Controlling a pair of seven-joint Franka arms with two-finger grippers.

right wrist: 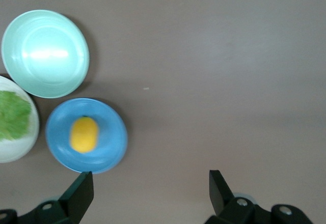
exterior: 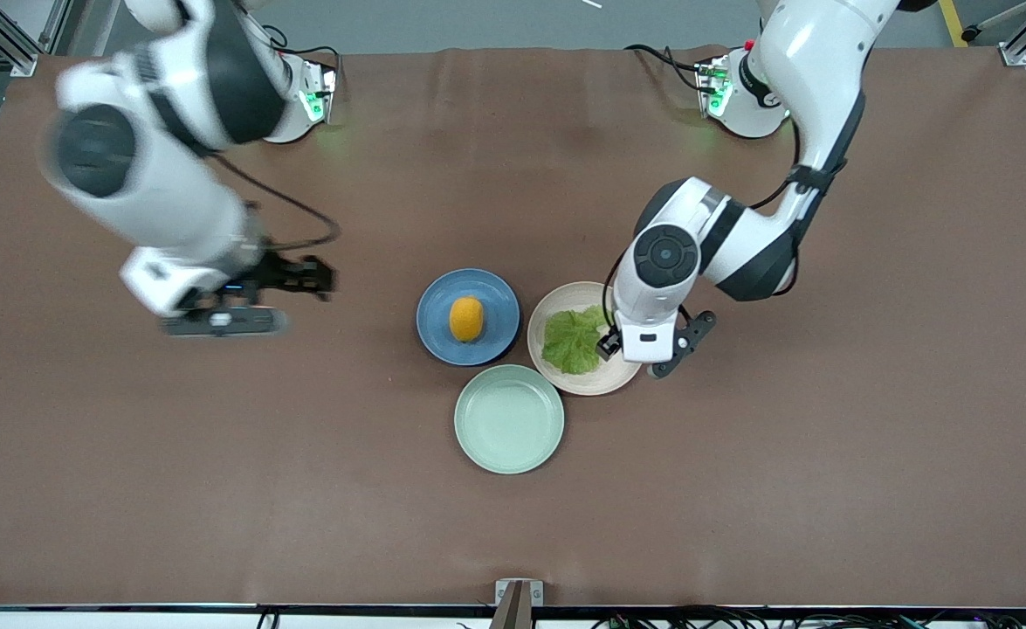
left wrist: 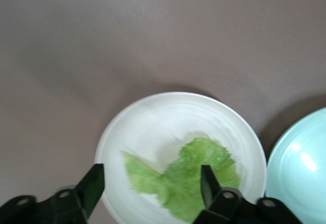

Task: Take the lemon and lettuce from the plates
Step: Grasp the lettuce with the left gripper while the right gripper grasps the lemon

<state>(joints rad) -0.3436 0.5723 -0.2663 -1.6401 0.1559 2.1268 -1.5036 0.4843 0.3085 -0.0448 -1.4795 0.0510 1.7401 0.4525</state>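
Note:
The lemon (exterior: 466, 318) lies on the blue plate (exterior: 436, 297). The lettuce (exterior: 572, 339) lies flat on the beige-pink plate (exterior: 595, 381) beside it. My left gripper (exterior: 648, 353) is open and empty, well above the beige-pink plate's edge toward the left arm's end. In the left wrist view its fingers (left wrist: 206, 183) straddle part of the lettuce (left wrist: 188, 180) on the plate (left wrist: 153, 122). My right gripper (exterior: 275, 297) is open and empty over bare table, toward the right arm's end from the blue plate. The right wrist view shows the lemon (right wrist: 84, 134) on the blue plate (right wrist: 111, 132), apart from the open gripper (right wrist: 150, 186).
A pale mint-green plate (exterior: 509, 419) stands empty, nearer the front camera than the other two plates and touching them. It also shows in the left wrist view (left wrist: 300, 178) and the right wrist view (right wrist: 45, 53). Brown table (exterior: 827, 437) surrounds the plates.

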